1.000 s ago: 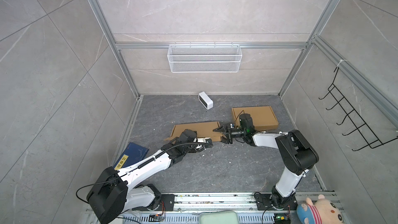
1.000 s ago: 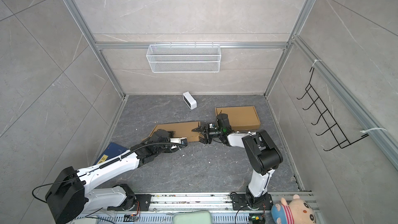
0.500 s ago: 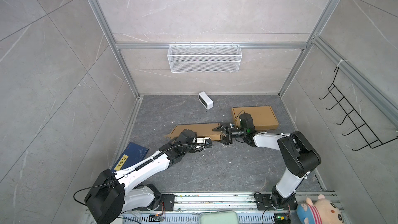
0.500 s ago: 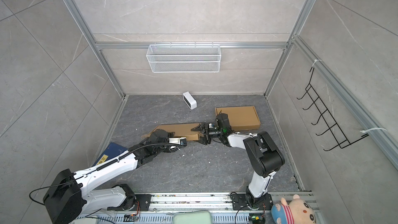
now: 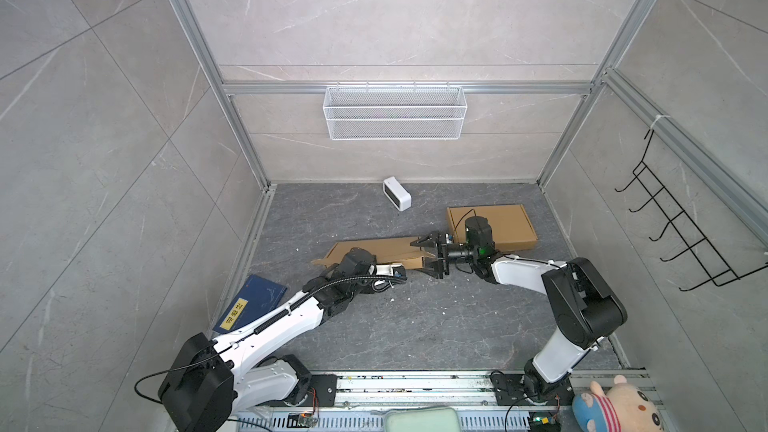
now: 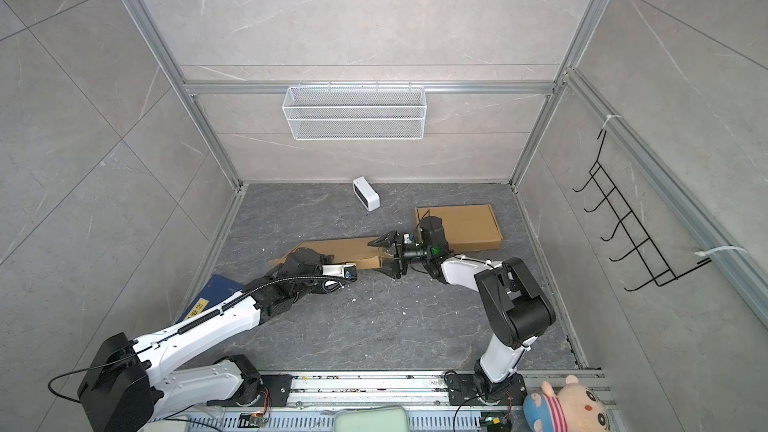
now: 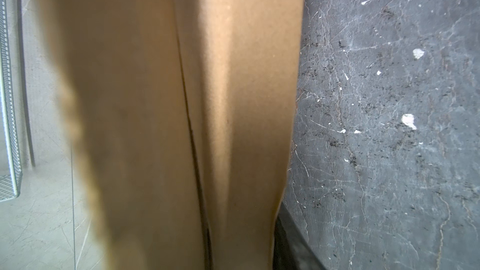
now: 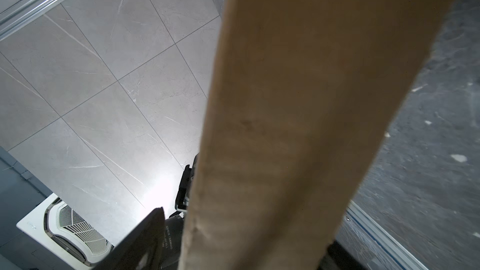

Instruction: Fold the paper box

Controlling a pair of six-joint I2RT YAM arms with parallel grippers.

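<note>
the paper box (image 5: 374,248), a long, partly folded brown cardboard piece, lies in the middle of the table (image 5: 374,326) in both top views. the right hand (image 5: 424,258) is at its right end with jaws spread wide, straddling the cardboard. in the right wrist view one finger (image 8: 140,240) stands clear of it. the left hand (image 5: 395,274) reaches the box's near edge. cardboard fills the left wrist view, so i cannot tell whether this hand pinches it. a second flat box (image 5: 498,224) lies far right.

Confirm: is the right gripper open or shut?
Open: in a top view the right gripper shows jaws wide apart, straddling the paper box end.
</note>
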